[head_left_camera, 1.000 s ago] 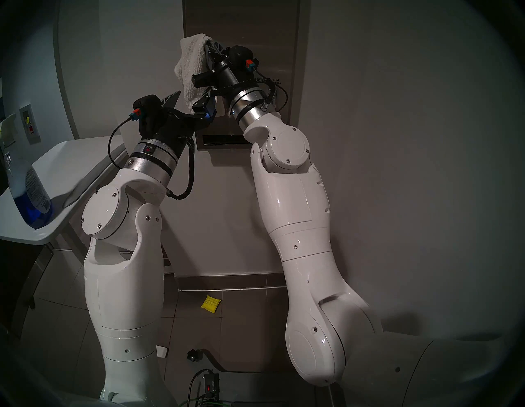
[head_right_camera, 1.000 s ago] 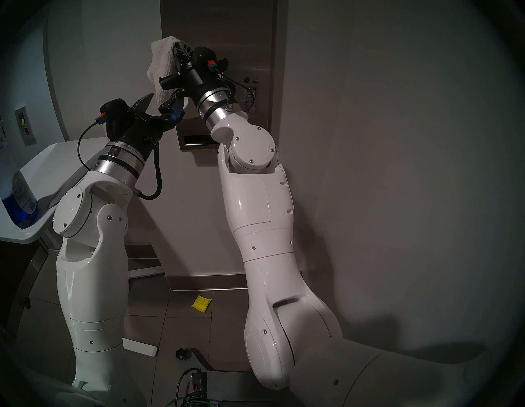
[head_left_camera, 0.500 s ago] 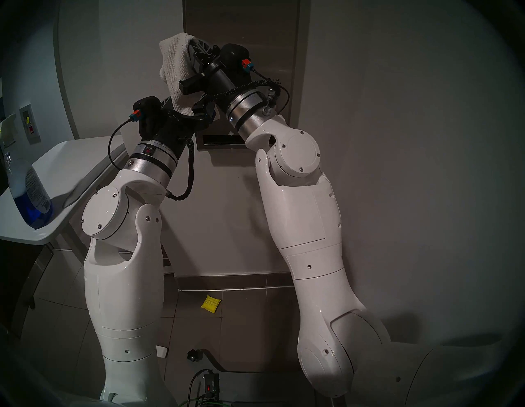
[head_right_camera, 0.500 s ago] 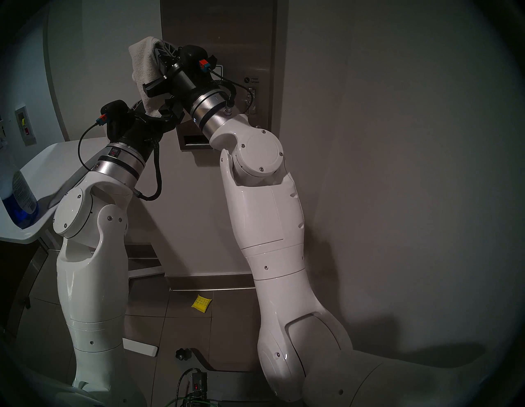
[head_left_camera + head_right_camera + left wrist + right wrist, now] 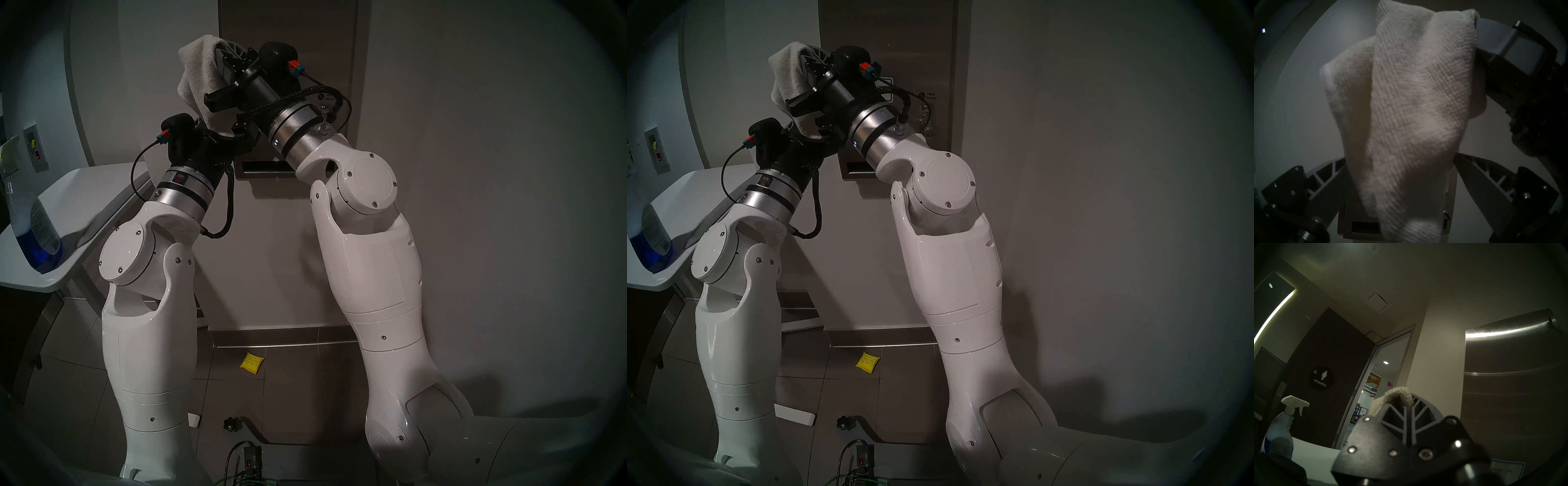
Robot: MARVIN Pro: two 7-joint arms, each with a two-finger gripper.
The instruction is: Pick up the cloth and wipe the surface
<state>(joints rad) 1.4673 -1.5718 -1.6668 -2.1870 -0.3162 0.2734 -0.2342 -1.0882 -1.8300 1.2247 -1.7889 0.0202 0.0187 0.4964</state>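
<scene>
Right gripper (image 5: pixel 222 51) clenched on the cloth (image 5: pixel 200 79), at 10 o'clock off the steel dispenser front (image 5: pixel 305 40) (contact unclear). Left gripper (image 5: pixel 1401 178) spread wide, cloth hanging between its fingers.

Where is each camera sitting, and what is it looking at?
Head left: from the head, down at both arms and the dispenser.
Head right: nearly the same picture.
Left wrist: looks up at the cloth; open left gripper fingers at the bottom corners.
Right wrist: looks up past the shut right gripper at a door.
All views show the cloth.
</scene>
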